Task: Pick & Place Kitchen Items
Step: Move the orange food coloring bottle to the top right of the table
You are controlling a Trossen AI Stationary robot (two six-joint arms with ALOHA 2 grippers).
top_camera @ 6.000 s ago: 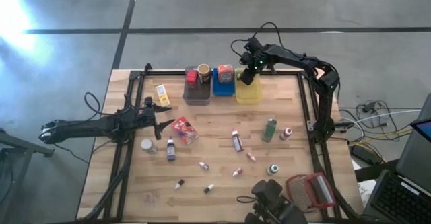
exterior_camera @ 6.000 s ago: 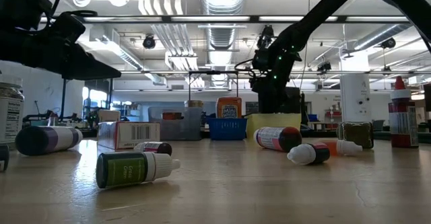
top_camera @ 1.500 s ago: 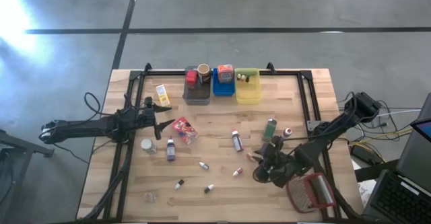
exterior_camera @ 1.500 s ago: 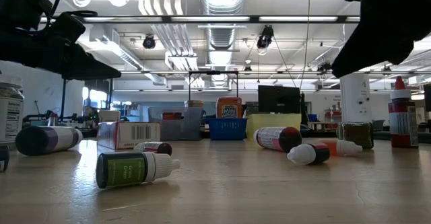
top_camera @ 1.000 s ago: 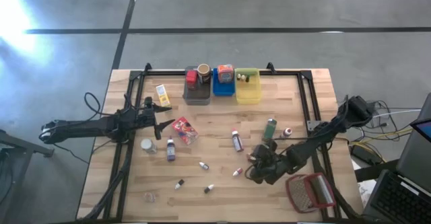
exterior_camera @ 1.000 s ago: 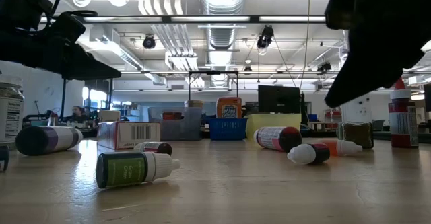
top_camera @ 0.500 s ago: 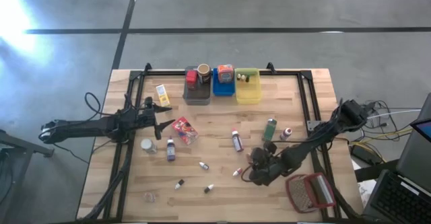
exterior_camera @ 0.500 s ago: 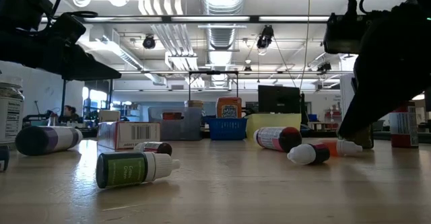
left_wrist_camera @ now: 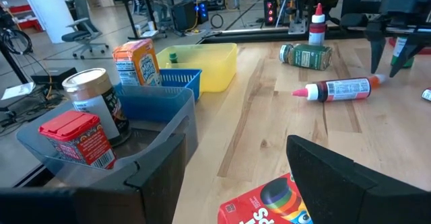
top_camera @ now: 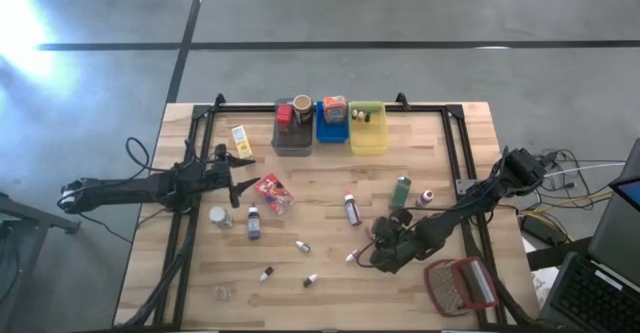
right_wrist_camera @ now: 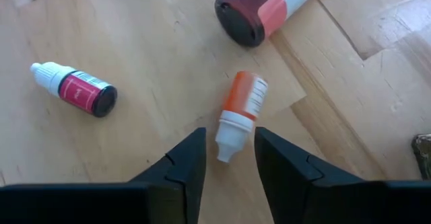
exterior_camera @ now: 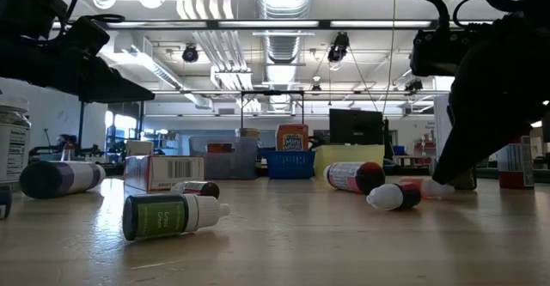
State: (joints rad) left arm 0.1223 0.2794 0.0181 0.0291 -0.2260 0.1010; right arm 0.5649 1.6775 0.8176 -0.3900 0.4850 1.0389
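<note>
Since six seconds back: right gripper (right_wrist_camera: 225, 158) gone from over the yellow bin (top_camera: 368, 133) at the table's far edge, now low over the near right part of the wooden table (top_camera: 320, 198). Fingers parted a narrow way, holding nothing; white cap of a lying orange bottle (right_wrist_camera: 240, 113) just between the two tips, contact not clear. Close beside it: a larger dark-red bottle (right_wrist_camera: 266, 7) on its side, cut off by the frame edge, and a small pink-labelled bottle (right_wrist_camera: 75, 88), also lying. Same orange bottle (exterior_camera: 430, 187) mostly in view at the dark fingertip in the low view; hidden under the arm from above.

Left gripper (top_camera: 243, 185) hanging at the left side, unchanged across all frames, fingers well apart and empty, red packet (top_camera: 273, 194) just beyond them; only a corner of the packet (left_wrist_camera: 269, 204) visible from the wrist.

Elsewhere scattered on the wood: green bottle (top_camera: 400, 191), yellow box (top_camera: 241, 139), several tiny capped bottles too small to tell apart from above. Orange box (top_camera: 335, 110) upright in the blue bin (top_camera: 332, 128); red box and jar in the grey bin (top_camera: 292, 141). Red-framed mesh object (top_camera: 460, 285) at the near right corner.
</note>
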